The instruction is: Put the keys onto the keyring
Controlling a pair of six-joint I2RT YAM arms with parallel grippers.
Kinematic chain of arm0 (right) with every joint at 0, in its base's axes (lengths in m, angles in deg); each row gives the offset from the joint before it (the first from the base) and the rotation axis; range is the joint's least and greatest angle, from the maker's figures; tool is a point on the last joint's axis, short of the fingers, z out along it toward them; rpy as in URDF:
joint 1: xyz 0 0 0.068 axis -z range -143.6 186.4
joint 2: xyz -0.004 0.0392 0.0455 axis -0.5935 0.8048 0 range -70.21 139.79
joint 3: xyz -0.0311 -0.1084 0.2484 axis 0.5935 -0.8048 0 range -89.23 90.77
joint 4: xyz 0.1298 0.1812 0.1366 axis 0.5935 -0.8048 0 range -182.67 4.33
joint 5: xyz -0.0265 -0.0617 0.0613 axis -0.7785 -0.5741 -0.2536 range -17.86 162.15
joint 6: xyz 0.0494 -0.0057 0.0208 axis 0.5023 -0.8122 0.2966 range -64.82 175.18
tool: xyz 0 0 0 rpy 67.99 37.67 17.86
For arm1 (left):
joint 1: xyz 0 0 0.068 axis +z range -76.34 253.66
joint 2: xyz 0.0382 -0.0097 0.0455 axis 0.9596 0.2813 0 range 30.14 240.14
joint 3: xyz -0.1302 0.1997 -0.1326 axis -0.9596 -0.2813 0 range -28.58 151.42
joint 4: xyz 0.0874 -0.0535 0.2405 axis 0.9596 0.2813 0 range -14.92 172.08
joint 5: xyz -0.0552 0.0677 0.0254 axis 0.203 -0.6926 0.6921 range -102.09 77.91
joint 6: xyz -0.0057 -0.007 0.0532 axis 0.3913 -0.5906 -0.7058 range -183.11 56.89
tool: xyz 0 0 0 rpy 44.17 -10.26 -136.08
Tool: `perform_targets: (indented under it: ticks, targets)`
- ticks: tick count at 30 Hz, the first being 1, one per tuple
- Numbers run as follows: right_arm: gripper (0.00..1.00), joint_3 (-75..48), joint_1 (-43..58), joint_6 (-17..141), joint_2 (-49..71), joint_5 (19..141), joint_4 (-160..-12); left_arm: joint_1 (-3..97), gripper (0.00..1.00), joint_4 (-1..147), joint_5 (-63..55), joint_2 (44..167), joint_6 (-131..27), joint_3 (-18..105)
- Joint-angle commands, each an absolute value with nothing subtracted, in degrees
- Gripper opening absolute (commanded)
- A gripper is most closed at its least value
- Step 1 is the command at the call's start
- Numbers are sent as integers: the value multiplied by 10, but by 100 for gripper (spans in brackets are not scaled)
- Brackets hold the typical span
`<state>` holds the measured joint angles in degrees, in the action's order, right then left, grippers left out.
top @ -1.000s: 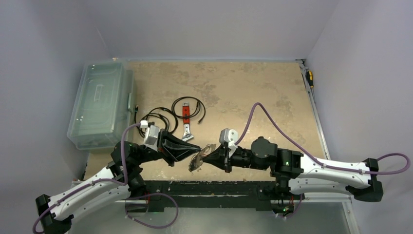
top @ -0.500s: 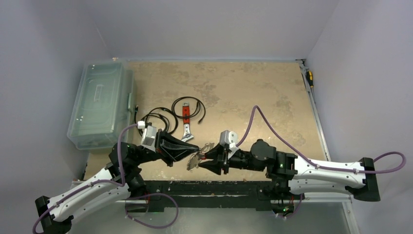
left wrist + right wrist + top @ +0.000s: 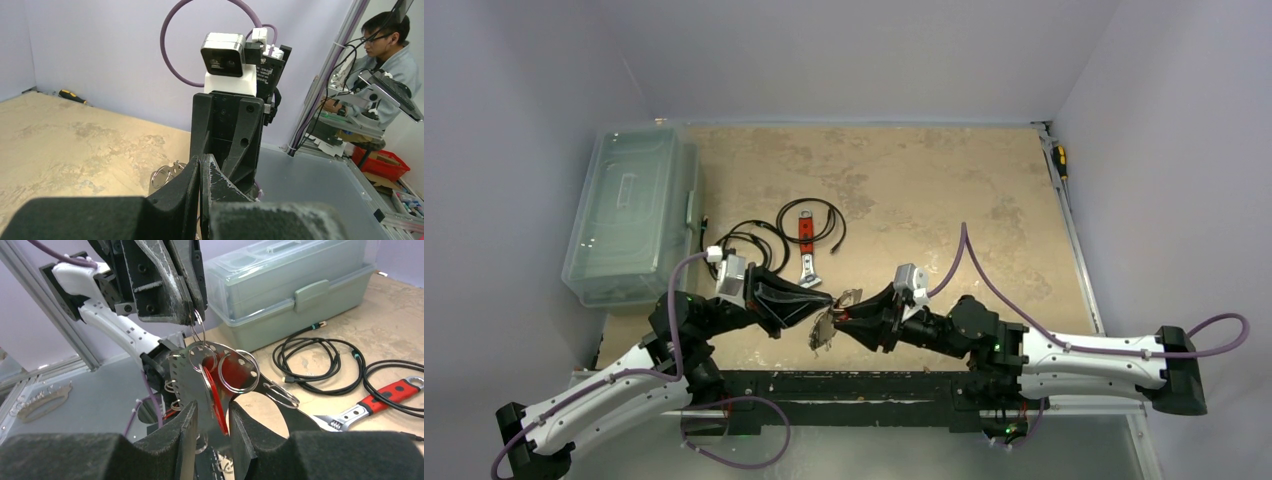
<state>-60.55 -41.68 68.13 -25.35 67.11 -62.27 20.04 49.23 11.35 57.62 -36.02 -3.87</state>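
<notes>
Keys [image 3: 184,371] hang mid-air between the arms, over the near edge of the table [image 3: 924,190], in a loose bunch off the keyring [image 3: 198,331]. They look light, stiff and slick and will likely swing, so grab flat across a blade, not the thin wire. Left gripper [image 3: 193,310] clamped on the keyring's top. Right gripper [image 3: 212,409] jaws apart, straddling the red tag [image 3: 216,392], no clear grip.

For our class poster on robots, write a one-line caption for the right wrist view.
Left gripper holds the keys up by a ring; right gripper straddles the red tag.
</notes>
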Motion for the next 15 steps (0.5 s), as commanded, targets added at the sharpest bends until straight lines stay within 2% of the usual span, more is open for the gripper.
perform_targets:
  ticks: [1,15]
  targets:
    - [32,-608,-419,694,-247,648,-550,203,0,480,87,570,-373,-33]
    - [27,-585,-419,690,-205,638,-539,203,0,508,46,559,-384,-33]
